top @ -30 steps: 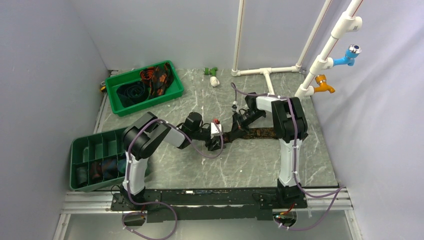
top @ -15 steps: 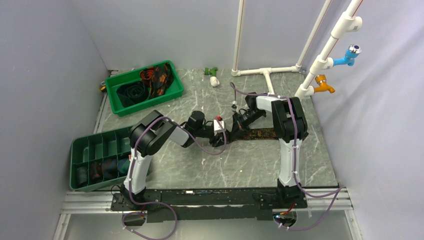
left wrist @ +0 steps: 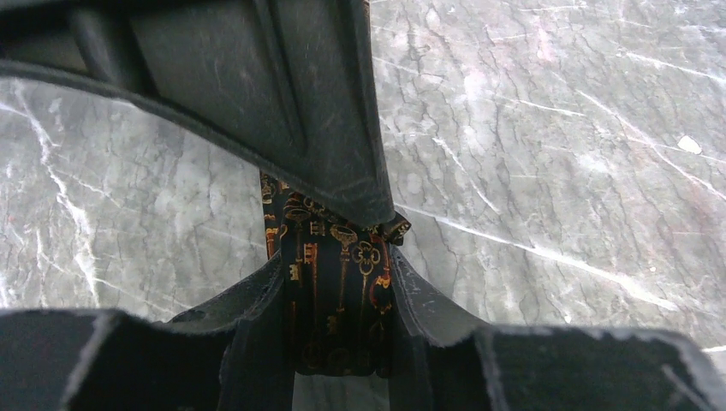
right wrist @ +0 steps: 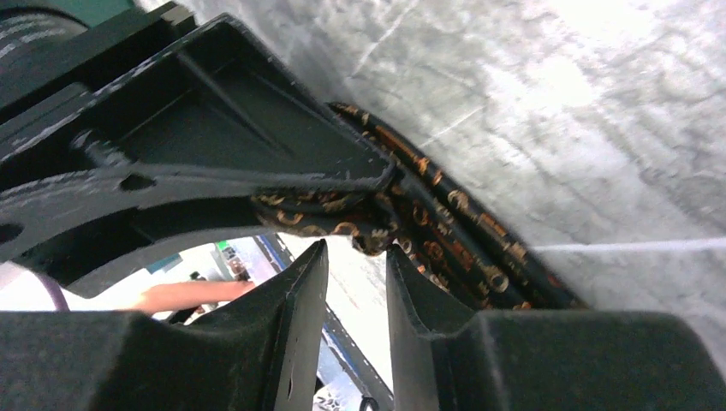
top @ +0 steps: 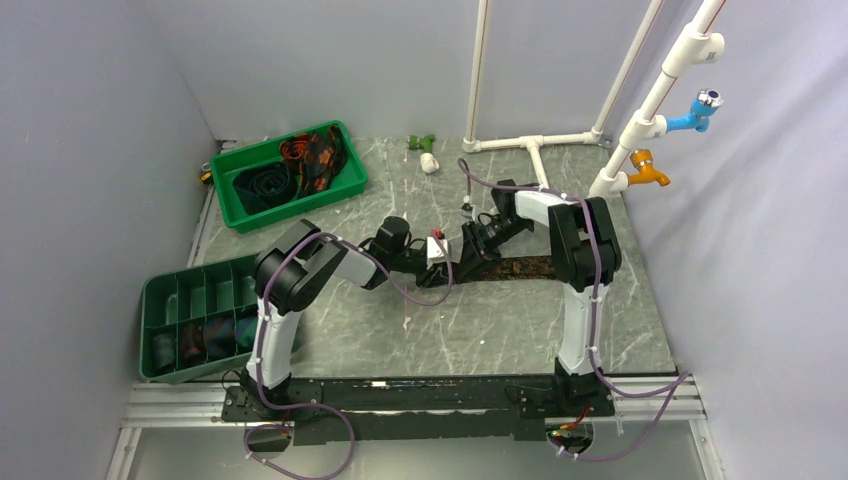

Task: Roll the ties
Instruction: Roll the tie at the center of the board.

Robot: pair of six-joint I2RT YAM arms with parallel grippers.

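Observation:
A dark brown tie (top: pixel 520 268) with orange key print lies flat across the middle of the table, its left end rolled up. My left gripper (top: pixel 450 268) is shut on that rolled end. In the left wrist view the roll (left wrist: pixel 338 295) fills the gap at the left gripper (left wrist: pixel 336 257), touching both fingers. My right gripper (top: pixel 472 248) sits just behind the roll. In the right wrist view the right gripper (right wrist: pixel 358 250) is open with nothing between its fingers, and the tie's (right wrist: pixel 445 248) folds lie just past the tips. More ties lie in the back tray.
A green tray (top: pixel 300 207) with loose ties stands at the back left. A divided green tray (top: pixel 150 300) holding rolled ties sits at the left edge. White pipes (top: pixel 530 145) with a blue tap (top: pixel 700 110) and an orange tap (top: pixel 648 165) stand at the back right.
My left gripper has closed on the tie's rolled end. My right gripper, shut on the roll before, has opened and let go.

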